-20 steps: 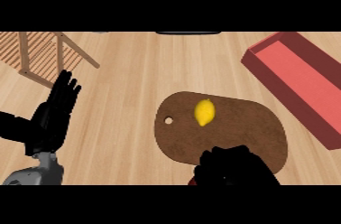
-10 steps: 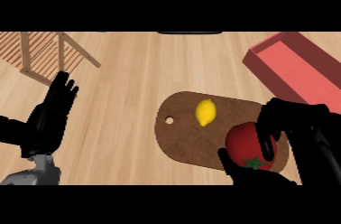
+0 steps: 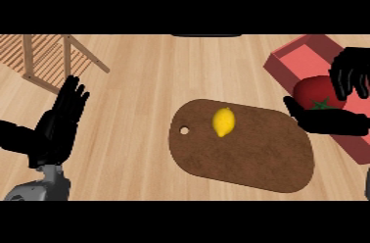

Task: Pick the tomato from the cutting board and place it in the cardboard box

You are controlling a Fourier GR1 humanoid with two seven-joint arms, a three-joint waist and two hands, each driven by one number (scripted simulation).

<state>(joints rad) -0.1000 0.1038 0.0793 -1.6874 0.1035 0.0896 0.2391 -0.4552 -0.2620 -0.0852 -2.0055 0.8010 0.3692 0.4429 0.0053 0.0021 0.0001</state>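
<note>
Red tomato (image 3: 318, 92) is in my right hand (image 3: 339, 120), fingers and thumb curled round it, right over the near edge of the red cardboard box (image 3: 303, 53). Yellow lemon (image 3: 223, 122) lies alone on the brown cutting board (image 3: 245, 151). My left hand (image 3: 61, 120) rests open at the left, fingers up, above the wooden surface (image 3: 145, 80), near a wooden rack (image 3: 47, 56).

The black right hand (image 3: 345, 102) hides part of the round red tomato (image 3: 317, 94) and is cut by the right edge. The red rectangular cardboard box (image 3: 303, 53) runs out of view there. The wooden slatted rack (image 3: 43, 56) is cut at the left edge.
</note>
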